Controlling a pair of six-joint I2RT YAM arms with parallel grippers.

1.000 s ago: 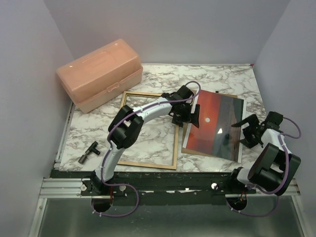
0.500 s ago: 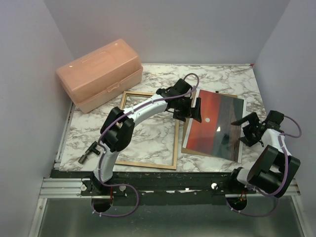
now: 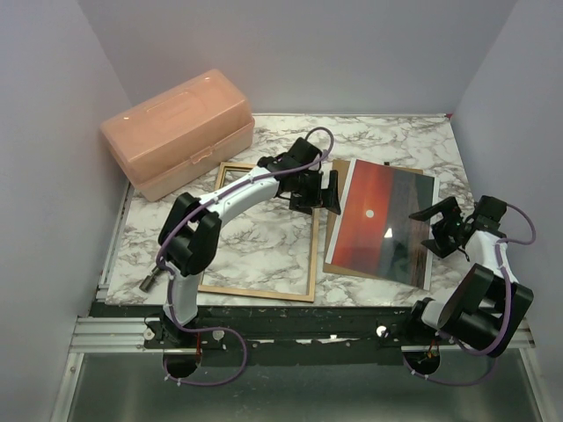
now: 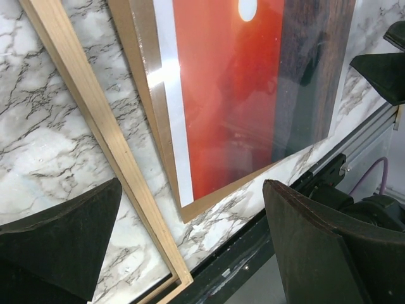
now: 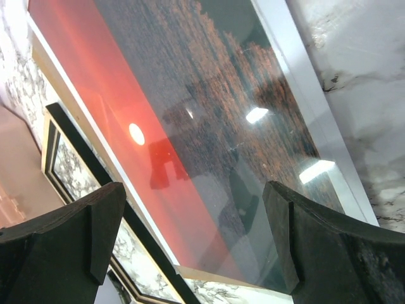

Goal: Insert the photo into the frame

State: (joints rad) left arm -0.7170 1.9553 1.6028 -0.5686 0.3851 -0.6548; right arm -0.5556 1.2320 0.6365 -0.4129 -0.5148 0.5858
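So, the photo (image 3: 381, 230) is found lying face up on a brown backing board (image 4: 142, 95), on the bench (image 3: 396, 141) at about 3 o'clock from the frame (image 3: 255, 291). The frame is laid flat with tan wood showing from above, just beside the board. The two don't touch.

Nothing is held. The left hand (image 3: 318, 188) is spread wide over the gap at the photo's 9 o'clock edge, and the right hand (image 3: 438, 230) is gaping just as wide at its 3 o'clock edge.

Handling-wise, the print should probably be treated as light, floppy and pretty slick, given the glare seen on it. Creases would be risked by a hard pinch in the middle. A grab at the border looks best, likely at the 3 o'clock edge. There the white margin seems to be carried past the board onto the marble, so it could be got under. Sag should be expected once it's lifted by one side.
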